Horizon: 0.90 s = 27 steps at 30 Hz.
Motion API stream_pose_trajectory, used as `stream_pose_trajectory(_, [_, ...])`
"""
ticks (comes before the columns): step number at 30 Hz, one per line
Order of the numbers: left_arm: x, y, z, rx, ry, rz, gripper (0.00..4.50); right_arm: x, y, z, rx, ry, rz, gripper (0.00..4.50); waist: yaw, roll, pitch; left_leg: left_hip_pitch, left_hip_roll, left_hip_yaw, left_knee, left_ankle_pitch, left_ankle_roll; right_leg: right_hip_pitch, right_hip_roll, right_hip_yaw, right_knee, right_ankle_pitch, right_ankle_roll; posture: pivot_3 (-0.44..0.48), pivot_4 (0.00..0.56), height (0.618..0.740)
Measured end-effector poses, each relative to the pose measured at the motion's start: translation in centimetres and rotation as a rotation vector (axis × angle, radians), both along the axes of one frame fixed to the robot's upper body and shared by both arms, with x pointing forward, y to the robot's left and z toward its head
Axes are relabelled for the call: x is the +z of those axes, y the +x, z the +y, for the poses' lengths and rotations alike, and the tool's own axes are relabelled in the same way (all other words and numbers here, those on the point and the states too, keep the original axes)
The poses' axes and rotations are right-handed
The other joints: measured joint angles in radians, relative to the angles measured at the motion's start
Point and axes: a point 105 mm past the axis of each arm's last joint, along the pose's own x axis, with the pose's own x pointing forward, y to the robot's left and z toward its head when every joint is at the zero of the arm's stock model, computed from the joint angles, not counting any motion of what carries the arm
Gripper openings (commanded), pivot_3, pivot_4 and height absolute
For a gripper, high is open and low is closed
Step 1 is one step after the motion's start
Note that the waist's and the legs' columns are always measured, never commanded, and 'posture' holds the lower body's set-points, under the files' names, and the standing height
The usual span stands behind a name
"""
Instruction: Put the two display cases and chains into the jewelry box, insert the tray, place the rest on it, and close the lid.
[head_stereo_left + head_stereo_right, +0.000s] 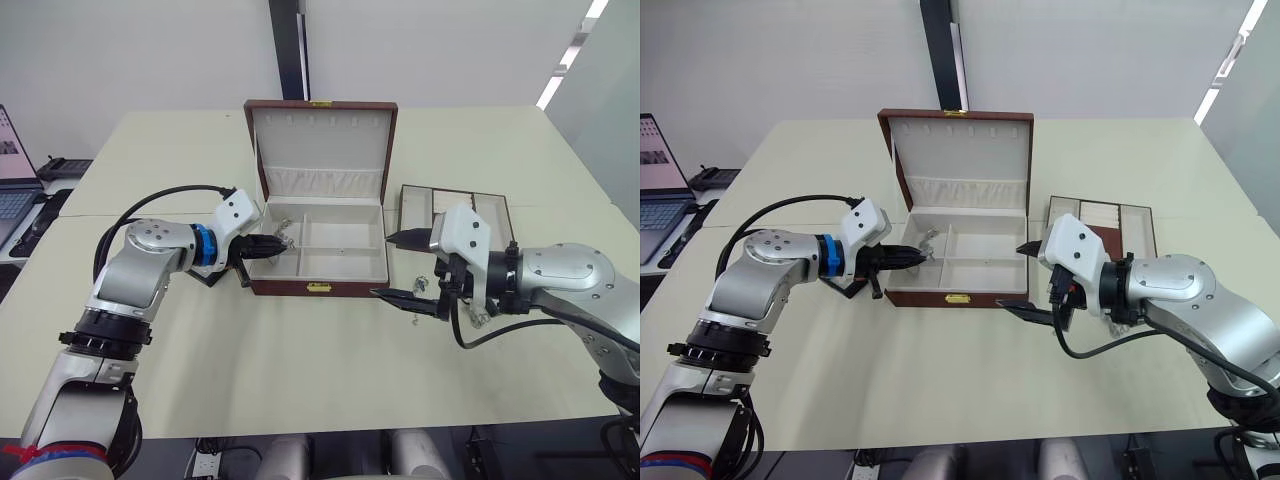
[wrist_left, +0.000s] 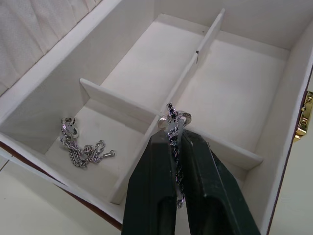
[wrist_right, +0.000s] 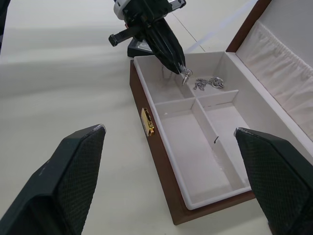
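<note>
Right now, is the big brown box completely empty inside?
No, a silvery chain already lies in one small compartment of the jewelry box.

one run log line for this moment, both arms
left gripper: shut on chain, over jewelry box | another chain already in compartment | right gripper: open, empty | tray: on table

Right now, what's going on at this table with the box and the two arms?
The left pincer is shut on a silvery chain and holds it over the open jewelry box, above the near-left compartment. Another chain already lies in the compartment behind it. The right pincer is open and hovers off the box's right side, holding nothing. The tray sits on the table to the right of the box, and the lid stands upright.
</note>
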Motion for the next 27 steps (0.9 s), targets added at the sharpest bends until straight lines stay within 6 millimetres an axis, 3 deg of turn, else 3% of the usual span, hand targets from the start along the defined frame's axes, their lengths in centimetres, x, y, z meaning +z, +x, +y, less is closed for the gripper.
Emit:
stream_pose_trajectory(11, [1.6,-0.7,-0.2,-0.034,-0.043,0.004,4.39,0.0,0.5,-0.2,-0.035,0.006,-0.012,4.5,-0.001,0.0,0.0,0.0,0.0,0.0,0.0,0.0,0.0,0.0,0.0,0.0,0.0,0.0,0.0,0.0,0.15,0.74])
stream_pose_trajectory(14, [4.0,-1.2,0.5,-0.03,-0.125,-0.047,4.47,0.7,0.7,-0.7,-0.056,0.02,-0.036,4.5,-0.001,0.0,0.0,0.0,0.002,0.0,0.0,0.0,0.0,-0.001,0.0,0.0,0.0,0.0,0.0,0.0,0.15,0.74])
stream_pose_trajectory(17, [5.4,-1.7,3.4,0.063,-0.167,-0.099,4.47,1.2,1.0,-2.9,-0.135,0.031,-0.089,4.5,0.0,0.0,0.0,0.0,0.002,0.0,0.0,0.0,0.0,0.0,0.0,0.0,0.0,0.0,0.0,0.0,0.15,0.74])
stream_pose_trajectory(21, [4.4,-2.8,7.3,0.201,-0.157,-0.092,4.47,1.3,0.8,-6.3,-0.256,0.025,-0.127,4.5,0.001,0.0,0.0,0.001,0.003,0.0,-0.001,0.0,0.0,0.0,0.0,0.0,0.0,0.0,0.0,0.0,0.15,0.74])
stream_pose_trajectory(27, [1.2,-5.4,14.3,0.429,-0.137,-0.089,4.47,-1.4,-1.1,-14.0,-0.468,-0.084,-0.096,4.5,0.005,0.0,0.0,0.002,0.003,0.004,-0.001,-0.002,0.004,0.002,0.0,0.0,0.0,0.0,0.0,0.0,0.15,0.74])
